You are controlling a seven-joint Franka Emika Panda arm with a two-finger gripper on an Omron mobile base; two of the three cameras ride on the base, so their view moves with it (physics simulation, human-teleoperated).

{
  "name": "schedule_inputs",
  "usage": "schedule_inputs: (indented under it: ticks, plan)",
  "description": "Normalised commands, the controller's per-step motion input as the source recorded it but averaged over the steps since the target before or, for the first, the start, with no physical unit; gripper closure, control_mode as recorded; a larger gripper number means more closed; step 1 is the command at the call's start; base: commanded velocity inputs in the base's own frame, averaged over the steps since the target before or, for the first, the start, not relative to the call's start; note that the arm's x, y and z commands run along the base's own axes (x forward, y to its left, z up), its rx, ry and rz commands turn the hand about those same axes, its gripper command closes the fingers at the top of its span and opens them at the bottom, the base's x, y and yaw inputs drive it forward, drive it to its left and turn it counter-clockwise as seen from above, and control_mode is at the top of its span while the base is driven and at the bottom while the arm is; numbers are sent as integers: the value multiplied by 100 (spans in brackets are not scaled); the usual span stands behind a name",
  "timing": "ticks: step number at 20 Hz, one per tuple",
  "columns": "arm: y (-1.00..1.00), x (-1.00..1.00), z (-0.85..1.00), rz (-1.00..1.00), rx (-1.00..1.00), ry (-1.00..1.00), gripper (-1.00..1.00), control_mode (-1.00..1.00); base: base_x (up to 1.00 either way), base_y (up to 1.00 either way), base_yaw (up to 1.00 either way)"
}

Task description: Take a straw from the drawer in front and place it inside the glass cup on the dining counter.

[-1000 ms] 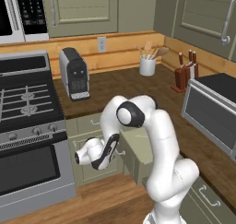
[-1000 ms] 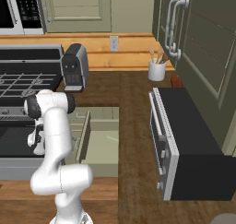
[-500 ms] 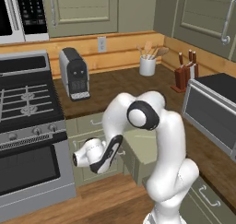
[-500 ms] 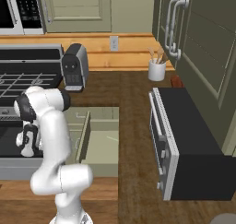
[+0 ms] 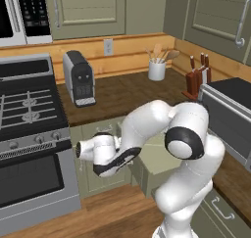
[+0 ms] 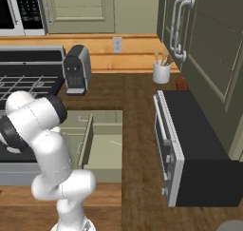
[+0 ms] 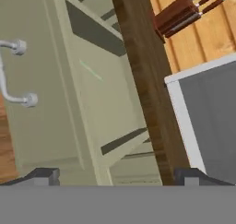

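Drawer (image 7: 106, 98) open – straw (image 7: 91, 70) inside | end effector (image 7: 117, 176) wide, empty | elbow swung further right

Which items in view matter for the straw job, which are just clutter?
Job:
- drawer, pulled open
- straw, thin pale stick lying on the drawer floor
- gripper, jaws open, holding nothing

Clutter:
- coffee machine
- utensil crock
- knife block
- stove
- toaster oven
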Motion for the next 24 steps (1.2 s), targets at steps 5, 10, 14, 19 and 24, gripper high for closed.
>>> schedule_inputs:
  ticks: [5,10,14,19,24]
  plan:
    - [-37,-20,78,-6,37,0,-100,-100,0,0,0]
    - [-41,-7,77,-6,38,1,-100,-100,0,0,0]
    - [-44,0,77,-11,38,6,-100,-100,0,0,0]
    - [-54,2,38,-15,37,18,-100,-100,0,0,0]
    - [-46,20,5,-11,35,21,-100,-100,0,0,0]
